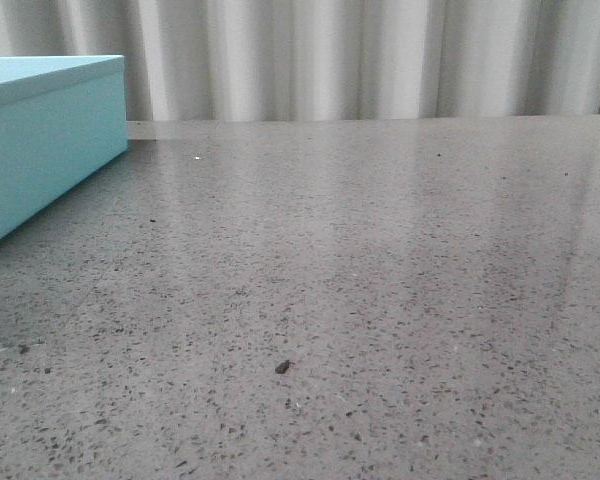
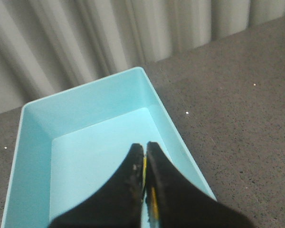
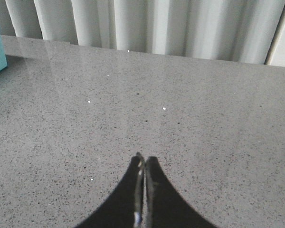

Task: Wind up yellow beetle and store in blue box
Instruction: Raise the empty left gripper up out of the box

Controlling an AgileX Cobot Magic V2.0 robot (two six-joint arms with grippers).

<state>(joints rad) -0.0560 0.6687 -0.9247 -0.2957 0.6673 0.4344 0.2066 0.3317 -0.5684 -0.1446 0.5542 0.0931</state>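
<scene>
While the left tool (image 2: 145, 156) hangs over the open, light turquoise-blue rectangular box (image 2: 33, 156), its two black fingers are pressed almost together, and a thin sliver of glossy yellow (image 2: 153, 202) shows in the slit between them. That sliver is probably part of the small yellow toy beetle car, lying in the box behind the fingers, though too little of it is visible to be sure. No car appears in any other view. The box interior, as far as the left wrist view shows it, holds nothing else.

By my reading the storing step is nearly done: the load is in the box and already let go. The next move would call for drawing the empty left tool away from the box.

The right tool (image 3: 143, 161) is closed on nothing, hovering above the bare speckled grey stone bench (image 3: 204, 133), well apart from the box.

Counted: one blue box (image 1: 40, 150), at the bench's left edge in the front view; at most one beetle; two tools; one small dark crumb (image 1: 282, 367) on the bench.
</scene>
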